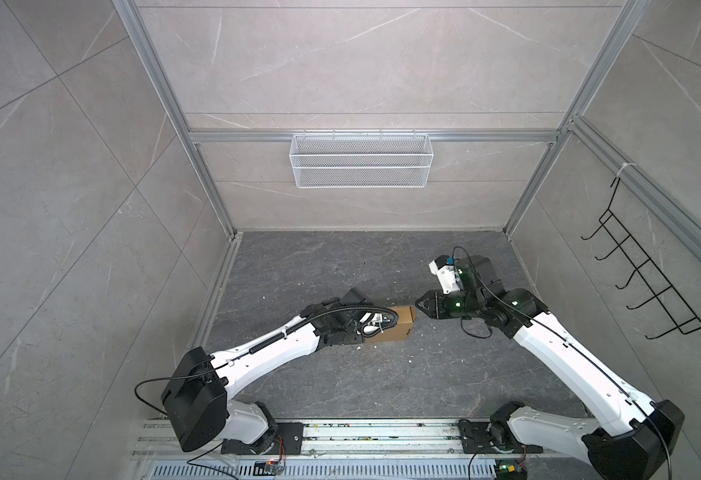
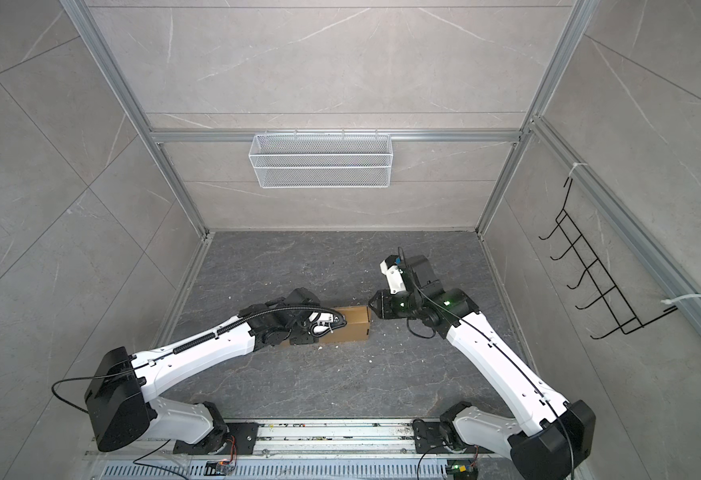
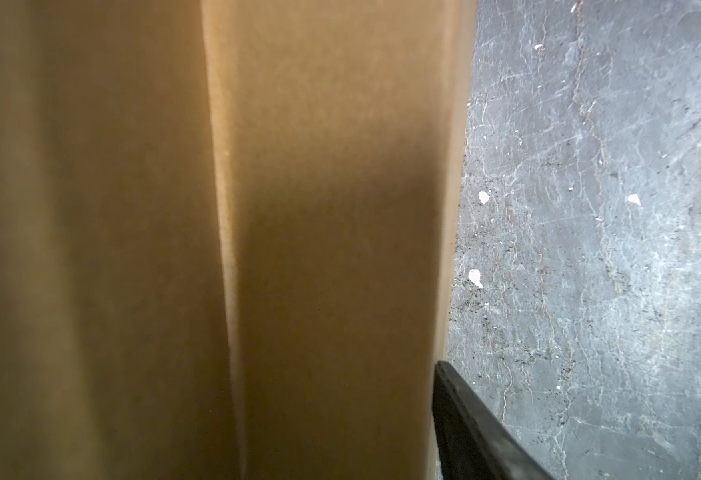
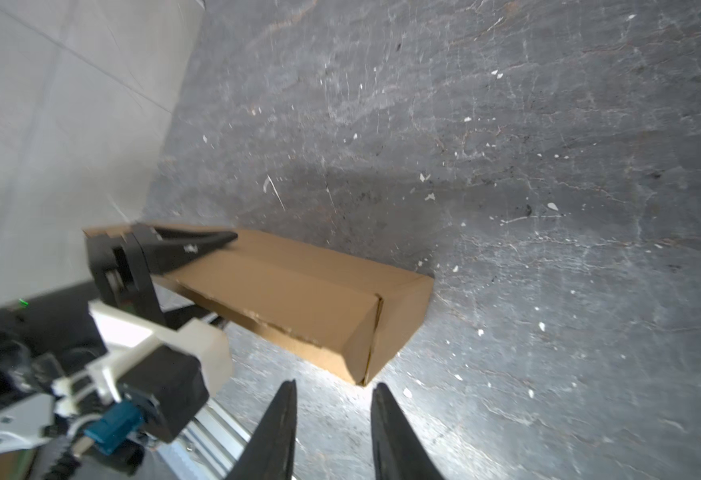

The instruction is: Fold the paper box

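The paper box (image 1: 402, 328) (image 2: 355, 328) is a brown cardboard mailer folded into a shallow closed block, lying on the dark stone floor between the two arms. My left gripper (image 1: 384, 326) (image 2: 328, 324) straddles its left part. One black finger (image 4: 199, 245) runs along the box's far edge. Another finger (image 3: 469, 424) presses against the side of the cardboard (image 3: 332, 249), which fills most of the left wrist view. My right gripper (image 1: 417, 305) (image 2: 369, 305) (image 4: 334, 384) stands open just short of the box's right end corner (image 4: 398, 316), with nothing between its fingers.
A white wire mesh basket (image 1: 361, 166) hangs on the back wall. A black wire rack (image 1: 652, 282) is fixed to the right wall. Small white scraps (image 4: 427, 197) dot the floor. The arms' mounting rail (image 1: 361, 434) runs along the front edge.
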{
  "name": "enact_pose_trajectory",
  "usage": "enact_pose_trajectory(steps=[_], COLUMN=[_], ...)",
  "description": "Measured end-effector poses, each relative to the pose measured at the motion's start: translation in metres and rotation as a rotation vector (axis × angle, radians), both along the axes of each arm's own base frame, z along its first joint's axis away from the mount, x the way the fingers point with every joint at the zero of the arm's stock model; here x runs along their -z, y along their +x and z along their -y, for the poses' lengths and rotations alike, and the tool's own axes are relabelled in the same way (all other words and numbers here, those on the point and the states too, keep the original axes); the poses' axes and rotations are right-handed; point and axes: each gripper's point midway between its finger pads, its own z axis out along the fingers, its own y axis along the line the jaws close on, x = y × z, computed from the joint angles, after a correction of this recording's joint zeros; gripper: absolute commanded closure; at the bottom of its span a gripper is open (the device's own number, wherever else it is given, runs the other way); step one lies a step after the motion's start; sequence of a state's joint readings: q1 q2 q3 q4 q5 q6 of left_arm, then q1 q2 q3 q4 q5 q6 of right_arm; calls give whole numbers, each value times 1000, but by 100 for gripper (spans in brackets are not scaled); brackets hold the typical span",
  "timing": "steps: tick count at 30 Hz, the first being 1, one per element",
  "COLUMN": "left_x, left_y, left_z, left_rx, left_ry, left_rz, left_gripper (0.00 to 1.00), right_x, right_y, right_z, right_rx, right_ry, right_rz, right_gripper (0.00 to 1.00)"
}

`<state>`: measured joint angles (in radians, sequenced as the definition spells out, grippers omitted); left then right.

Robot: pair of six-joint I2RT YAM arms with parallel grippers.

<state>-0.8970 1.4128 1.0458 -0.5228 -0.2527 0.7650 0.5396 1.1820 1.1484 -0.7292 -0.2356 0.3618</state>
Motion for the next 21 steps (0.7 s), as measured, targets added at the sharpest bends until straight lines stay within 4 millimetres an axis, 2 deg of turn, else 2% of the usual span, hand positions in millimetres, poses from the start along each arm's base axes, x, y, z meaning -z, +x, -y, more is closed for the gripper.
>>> enact_pose_trajectory(steps=[7,21], left_x=[0,0], left_y=[2,2], left_z=[3,3], left_rx=[1,1], left_ry=[1,3], left_rz=[-2,-7], left_gripper=[37,37], right_x=[21,37], right_y=[-5,9], right_z=[-4,-2], right_rx=[-46,-15], right_ry=[-150,-237], right_rz=[18,37], right_gripper=[74,88])
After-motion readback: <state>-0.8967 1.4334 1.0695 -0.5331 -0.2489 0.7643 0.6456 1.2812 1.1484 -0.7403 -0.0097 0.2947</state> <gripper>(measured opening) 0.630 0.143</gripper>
